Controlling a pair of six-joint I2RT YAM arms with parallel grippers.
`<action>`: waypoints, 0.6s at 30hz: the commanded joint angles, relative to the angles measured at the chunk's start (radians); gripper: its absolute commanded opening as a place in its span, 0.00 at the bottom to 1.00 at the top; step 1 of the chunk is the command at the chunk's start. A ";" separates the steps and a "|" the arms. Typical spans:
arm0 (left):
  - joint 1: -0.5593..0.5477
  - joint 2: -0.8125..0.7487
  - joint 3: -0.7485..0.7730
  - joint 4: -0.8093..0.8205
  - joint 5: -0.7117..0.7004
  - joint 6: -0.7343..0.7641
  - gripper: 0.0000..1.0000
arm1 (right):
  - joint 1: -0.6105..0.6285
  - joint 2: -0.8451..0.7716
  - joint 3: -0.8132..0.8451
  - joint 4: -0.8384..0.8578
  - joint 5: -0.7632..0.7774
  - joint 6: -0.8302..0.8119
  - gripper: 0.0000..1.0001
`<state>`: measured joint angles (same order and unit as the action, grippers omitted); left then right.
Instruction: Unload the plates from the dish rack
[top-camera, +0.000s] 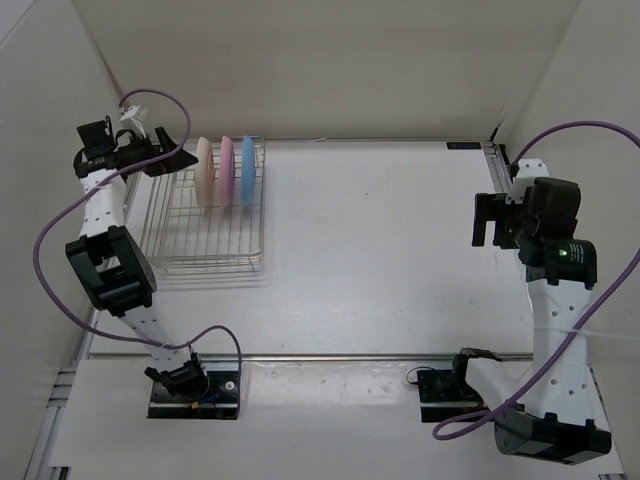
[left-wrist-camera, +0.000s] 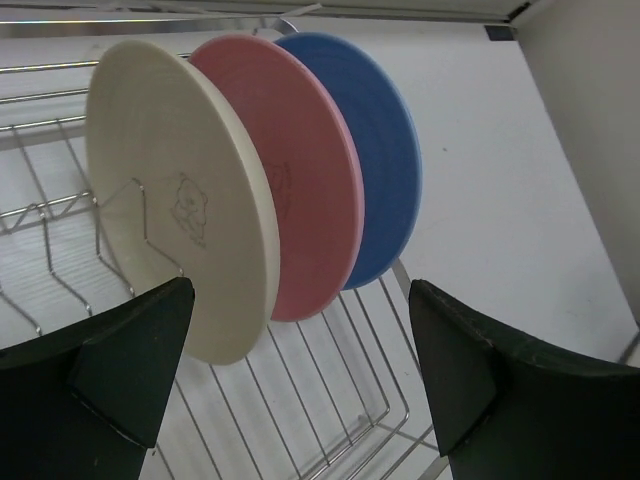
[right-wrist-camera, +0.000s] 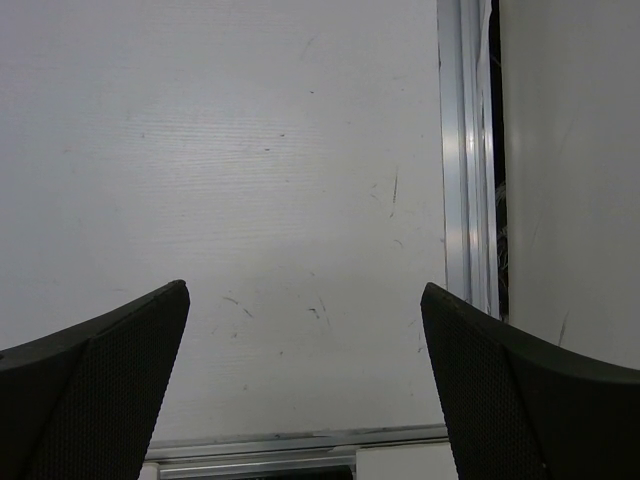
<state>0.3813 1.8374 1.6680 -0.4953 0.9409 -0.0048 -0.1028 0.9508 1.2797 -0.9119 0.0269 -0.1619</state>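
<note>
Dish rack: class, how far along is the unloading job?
Done: nothing; the cream plate, pink plate and blue plate all stand in the dish rack. In hand: the open left gripper faces the cream plate, empty. The right gripper is open, empty. Left: all three.

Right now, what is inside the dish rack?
Three plates stand on edge in the dish rack: cream plate, pink plate, blue plate. The cream hides part of the pink, the pink part of the blue.
</note>
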 joint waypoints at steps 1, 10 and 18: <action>0.007 0.058 0.082 0.004 0.191 -0.017 1.00 | 0.006 0.000 0.003 0.011 0.025 -0.005 1.00; -0.024 0.172 0.124 0.017 0.220 -0.046 0.85 | 0.006 0.009 0.003 0.011 0.073 -0.005 1.00; -0.024 0.213 0.144 0.040 0.231 -0.072 0.63 | 0.006 0.009 -0.019 0.011 0.091 -0.014 1.00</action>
<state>0.3614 2.0560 1.7660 -0.4824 1.1225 -0.0692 -0.1024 0.9638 1.2667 -0.9173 0.0986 -0.1658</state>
